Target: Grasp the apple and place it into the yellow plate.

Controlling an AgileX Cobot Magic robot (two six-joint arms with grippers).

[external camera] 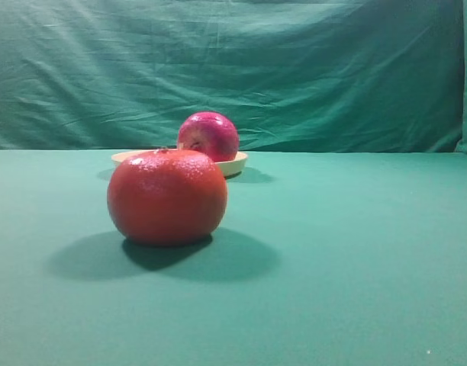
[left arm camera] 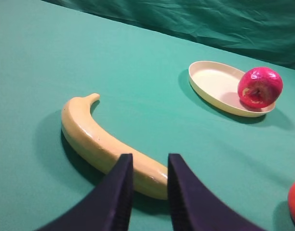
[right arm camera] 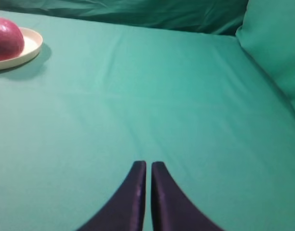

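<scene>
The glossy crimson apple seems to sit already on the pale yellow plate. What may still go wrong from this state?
1. The glossy crimson apple rests at the edge of the shallow pale yellow plate, on its low rim, not in the centre; a small bump might roll it onto the green cloth.
2. The slightly open left gripper hangs just over the yellow banana; moving down could push it.
3. The closed right gripper looks harmless, far from everything.

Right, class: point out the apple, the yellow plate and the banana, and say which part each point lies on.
apple (left arm camera: 260,87): left wrist view, on its glossy side by the stem hollow.
yellow plate (left arm camera: 212,79): left wrist view, on the bare floor.
banana (left arm camera: 97,139): left wrist view, on the middle of its curve.
</scene>
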